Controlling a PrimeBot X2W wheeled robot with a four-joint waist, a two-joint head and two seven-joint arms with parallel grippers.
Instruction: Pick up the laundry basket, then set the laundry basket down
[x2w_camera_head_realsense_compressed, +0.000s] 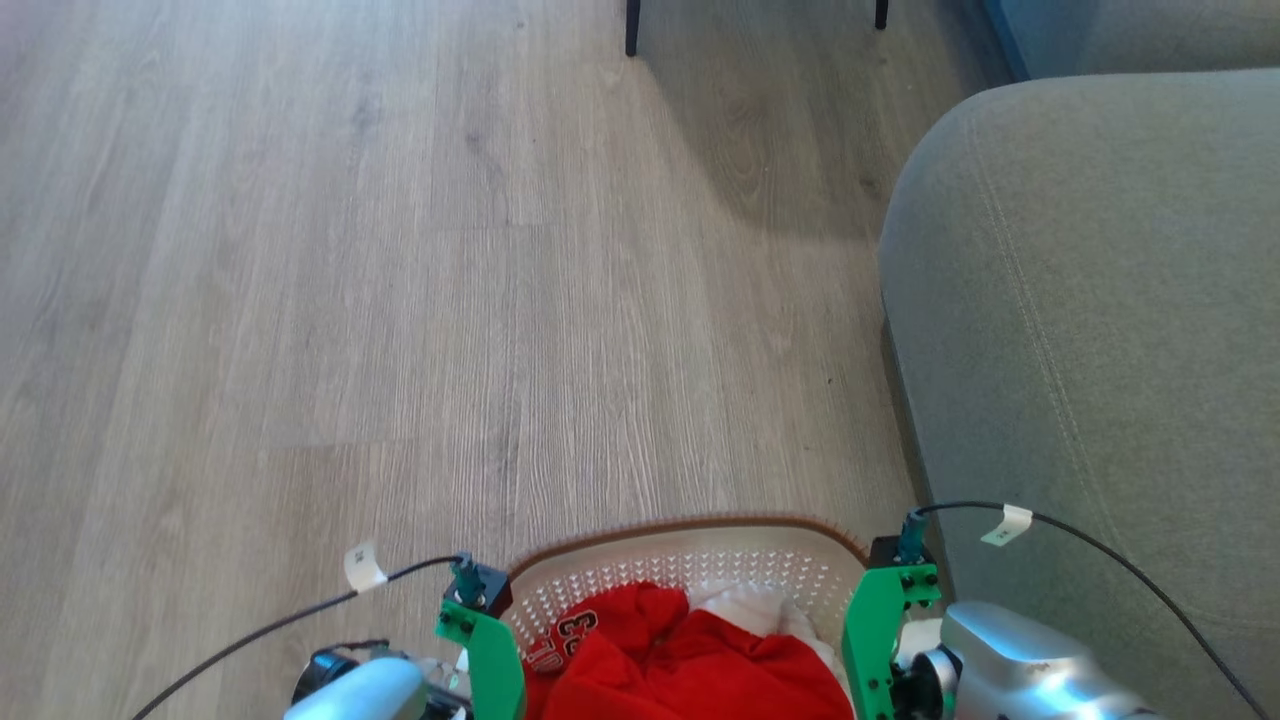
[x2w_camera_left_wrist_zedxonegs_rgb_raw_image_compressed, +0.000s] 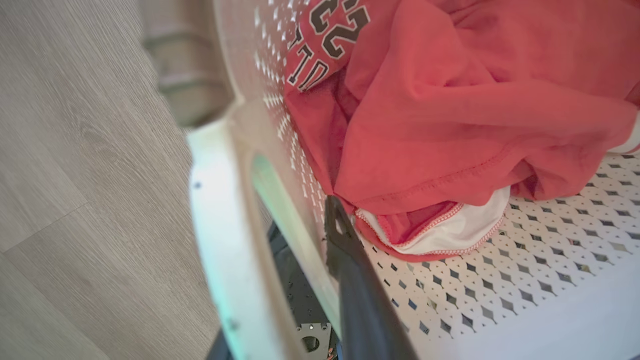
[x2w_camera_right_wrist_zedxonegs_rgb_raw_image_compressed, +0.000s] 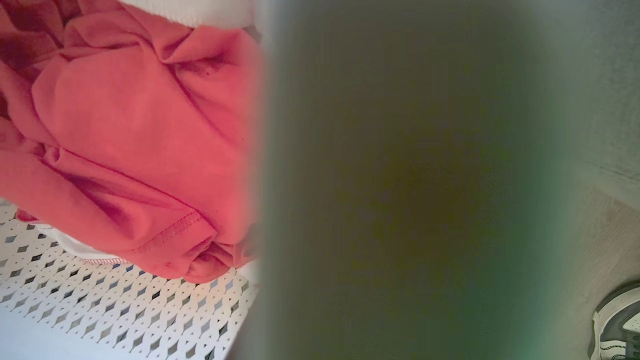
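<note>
Gripping: left fingers are closed narrow on the side wall of the laundry basket, one finger inside and the other outside by the white handle.
Right fingers: cannot tell; a dark green blur sits across the middle of the right wrist view. In the head view that arm's green mount meets the basket's right edge.
Basket: bottom centre of the head view, holding a red shirt and white cloth; whether it is off the floor is unclear.
Risk: a weak right-side hold would likely tip the basket and spill the clothes.
Risk: the grey sofa, at frame right just beside the right arm, could be bumped.
Surface: pale wood-plank floor.
Room: dark furniture legs at top centre; a shoe at lower right of the right wrist view.
</note>
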